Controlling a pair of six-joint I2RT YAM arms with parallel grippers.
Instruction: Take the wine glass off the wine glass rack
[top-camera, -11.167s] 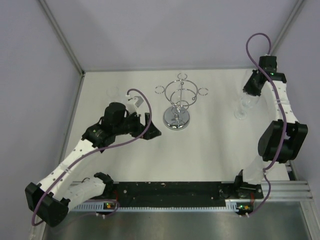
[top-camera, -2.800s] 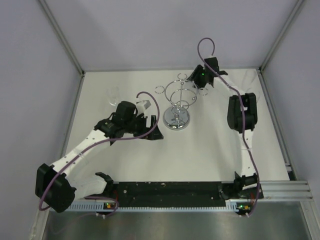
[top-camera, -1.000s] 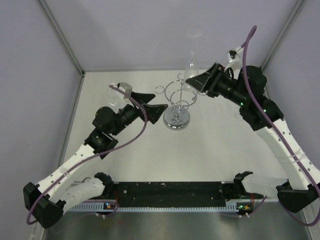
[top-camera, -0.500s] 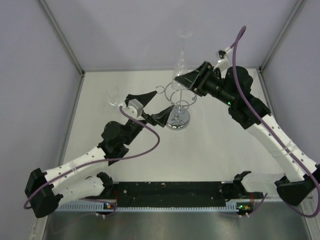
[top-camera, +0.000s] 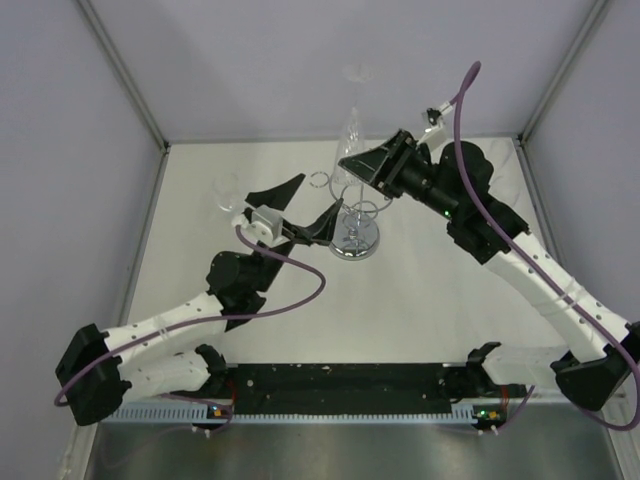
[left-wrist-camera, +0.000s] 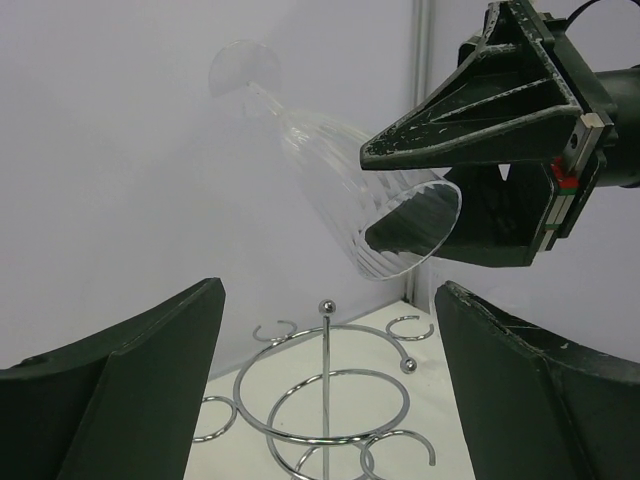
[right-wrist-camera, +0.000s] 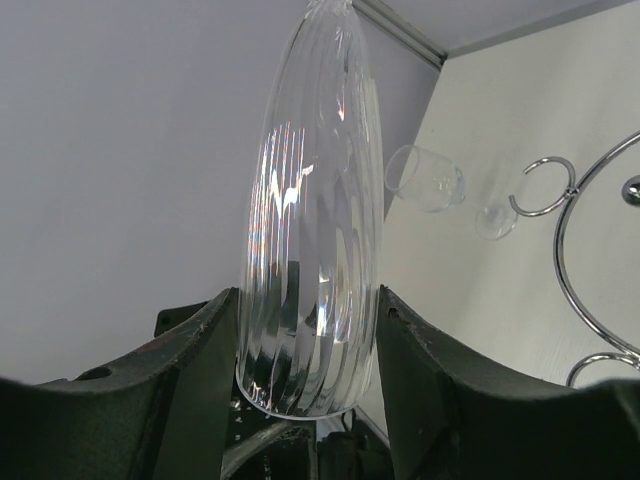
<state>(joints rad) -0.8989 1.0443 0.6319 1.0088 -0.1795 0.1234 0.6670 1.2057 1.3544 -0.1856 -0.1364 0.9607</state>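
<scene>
Glass (left-wrist-camera: 335, 185) tilted mid-frame, apparently clear above rack (left-wrist-camera: 322, 392), bowl gripped by right gripper (right-wrist-camera: 308, 345); left gripper (top-camera: 319, 193) agape, empty; risk: slick bowl slips, or rim clips the post.

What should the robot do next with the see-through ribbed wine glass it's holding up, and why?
Probably the left gripper should ease up toward the clear ribbed wine glass. The right gripper holds it by the bowl, tilted, above the shiny chrome wire rack, so it is already off. The left jaws stand wide open, aimed at the glass, seemingly ready to take it.
</scene>
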